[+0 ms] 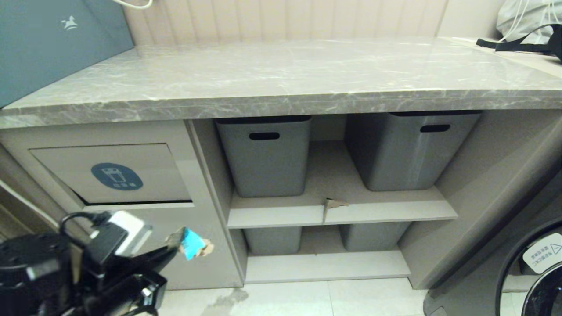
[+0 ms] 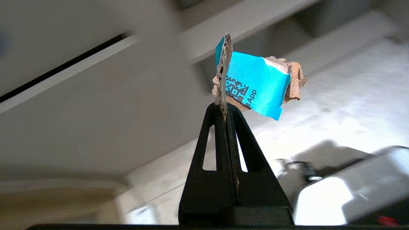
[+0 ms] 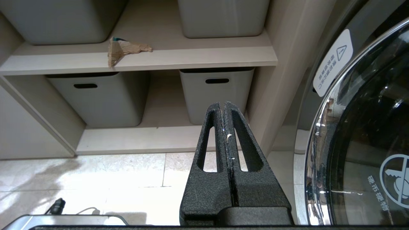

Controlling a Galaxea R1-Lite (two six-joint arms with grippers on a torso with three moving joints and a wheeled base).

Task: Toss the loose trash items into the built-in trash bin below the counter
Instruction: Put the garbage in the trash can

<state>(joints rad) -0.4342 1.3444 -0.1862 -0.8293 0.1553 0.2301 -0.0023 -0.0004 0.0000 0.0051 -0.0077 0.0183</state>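
The left gripper [image 2: 226,110] was clamped on the crumpled brown paper [image 2: 255,86], its two black fingers pressed flat together with the scrap's torn edge pinched between them and the teal-blue patch, printed with a code, sticking out past the tips. In the head view that gripper [image 1: 175,241] hung low at the left, in front of the cabinet face and below the built-in trash bin [image 1: 114,173], whose beige flap carried a blue oval sticker with a white bin icon; a dark gap showed along the flap's lower edge. The paper [image 1: 193,245] was held apart from the flap, just short of the cabinet's corner post.

The right gripper [image 3: 226,108] pointed at the lower shelves, its fingers closed on nothing, beside the round glass door of a washing machine [image 3: 367,134].

The folded cardboard piece [image 1: 333,203] lay on the middle shelf at its front lip, between two grey tubs [image 1: 265,153]. Two more tubs stood on the shelf beneath. Above everything ran the counter [image 1: 281,74], marble-look and glossy.
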